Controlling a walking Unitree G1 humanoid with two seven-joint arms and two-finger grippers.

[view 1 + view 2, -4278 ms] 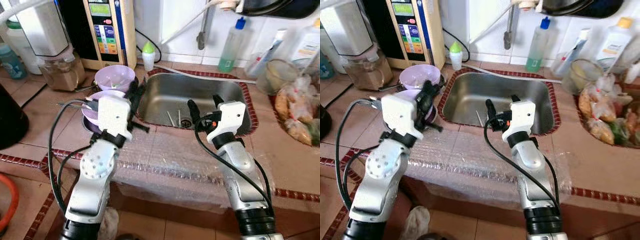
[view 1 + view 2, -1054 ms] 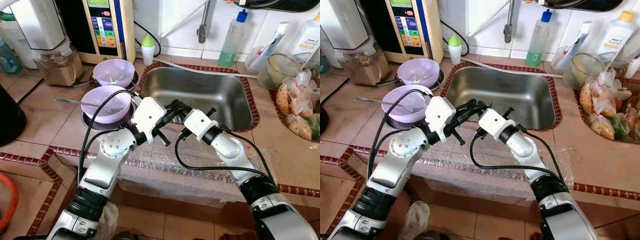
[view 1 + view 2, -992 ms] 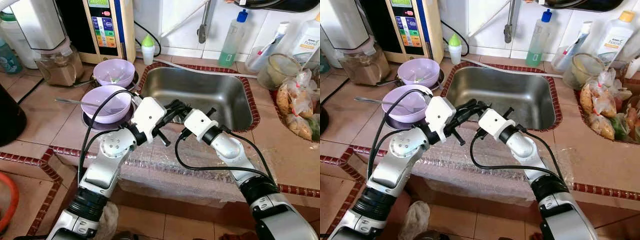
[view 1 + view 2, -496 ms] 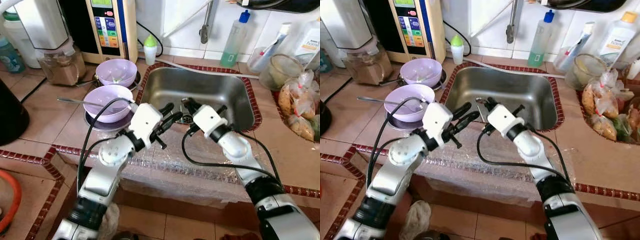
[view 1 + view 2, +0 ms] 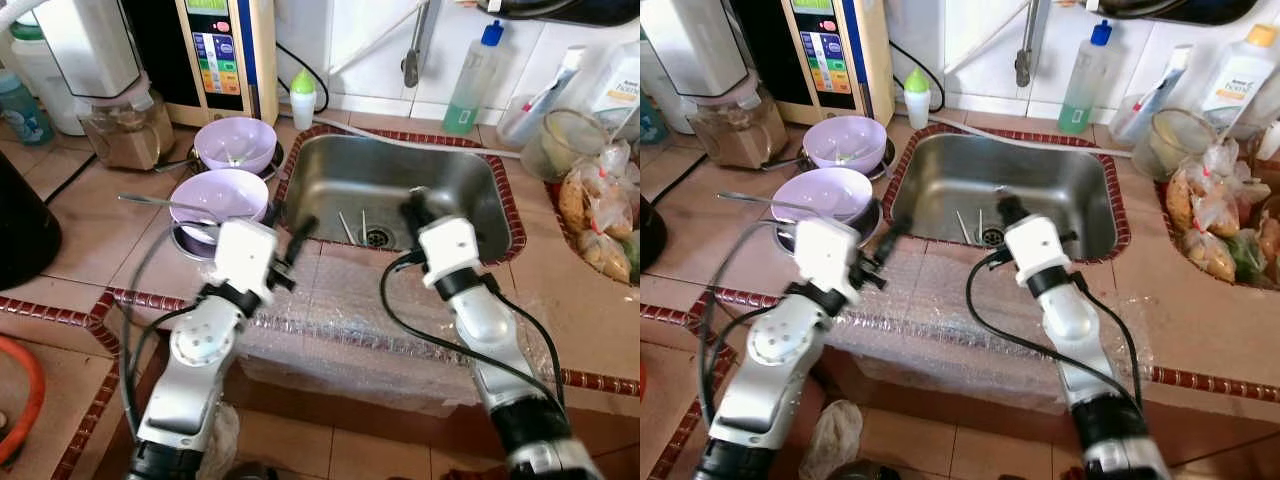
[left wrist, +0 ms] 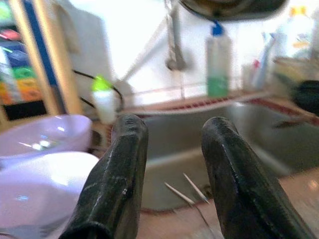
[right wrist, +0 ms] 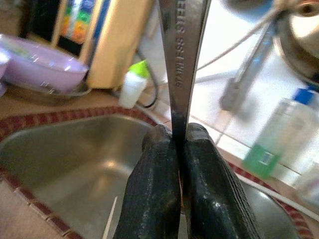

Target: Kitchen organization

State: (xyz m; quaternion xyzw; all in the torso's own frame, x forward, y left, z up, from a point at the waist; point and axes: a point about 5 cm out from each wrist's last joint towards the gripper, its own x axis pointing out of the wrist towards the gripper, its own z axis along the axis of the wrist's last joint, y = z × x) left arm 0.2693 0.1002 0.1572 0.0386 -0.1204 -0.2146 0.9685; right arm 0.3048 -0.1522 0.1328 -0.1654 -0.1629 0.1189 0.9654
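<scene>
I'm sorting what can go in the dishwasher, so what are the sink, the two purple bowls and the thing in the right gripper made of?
Sink: brushed stainless steel by its dull grey sheen. Purple bowls: probably glossy plastic or melamine, going by the soft highlights. Utensil handle in the right gripper: stainless steel, with letters stamped into it.

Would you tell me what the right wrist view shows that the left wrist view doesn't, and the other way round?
Right wrist view: the right gripper is shut on a flat metal utensil handle stamped with stainless-steel lettering. Left wrist view: the left gripper, fingers apart and empty, points toward the steel sink. Both take in that sink, the small green-capped bottle, the green detergent bottle and a purple bowl.
</scene>
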